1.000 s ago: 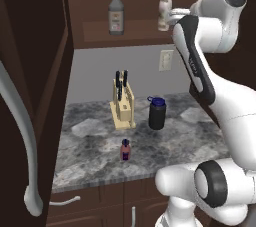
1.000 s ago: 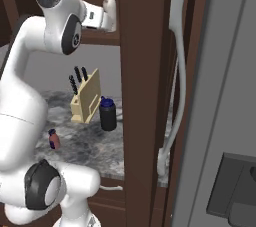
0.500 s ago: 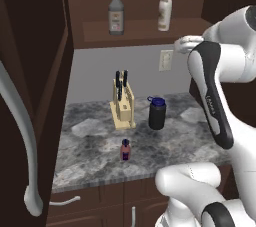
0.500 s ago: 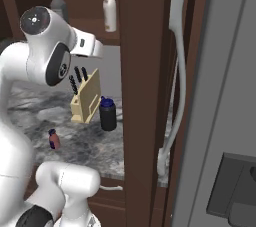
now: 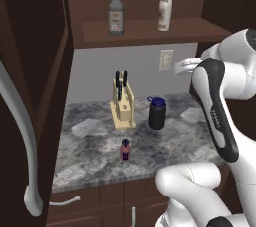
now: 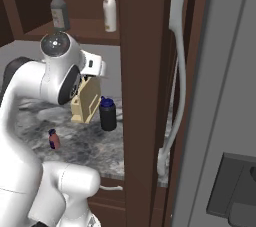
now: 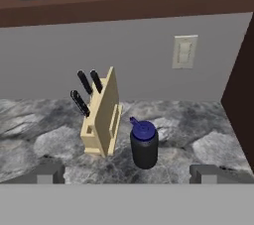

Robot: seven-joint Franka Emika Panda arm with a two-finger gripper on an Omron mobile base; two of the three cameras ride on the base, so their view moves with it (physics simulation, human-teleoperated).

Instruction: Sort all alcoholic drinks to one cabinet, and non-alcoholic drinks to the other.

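Two alcoholic drinks stand upright on the plank shelf (image 5: pixel 145 32) of the open dark brown wall cabinet: a clear glass bottle (image 5: pixel 116 12) with a red cap and, to its right, a cream-white slim-necked bottle (image 5: pixel 165 7). On the marble counter below stand the non-alcoholic drinks: a black bottle (image 5: pixel 157 114) with a blue lid and, nearer the front edge, a small red bottle (image 5: pixel 125 150). My gripper (image 7: pixel 129 172) is open and holds nothing. It hangs below the shelf, level with the wall outlet (image 5: pixel 166 60), and looks down at the black bottle (image 7: pixel 144 145).
A wooden knife block (image 5: pixel 123 105) stands just left of the black bottle. An open cabinet door with a long curved grey handle (image 5: pixel 22 141) juts out at the left. Another door with such a handle (image 6: pixel 176 76) stands at the right. Drawers run under the counter.
My hand has come down and back from beside the cream-white bottle at shelf height to outlet level. Both shelf bottles and the counter bottles stay put.
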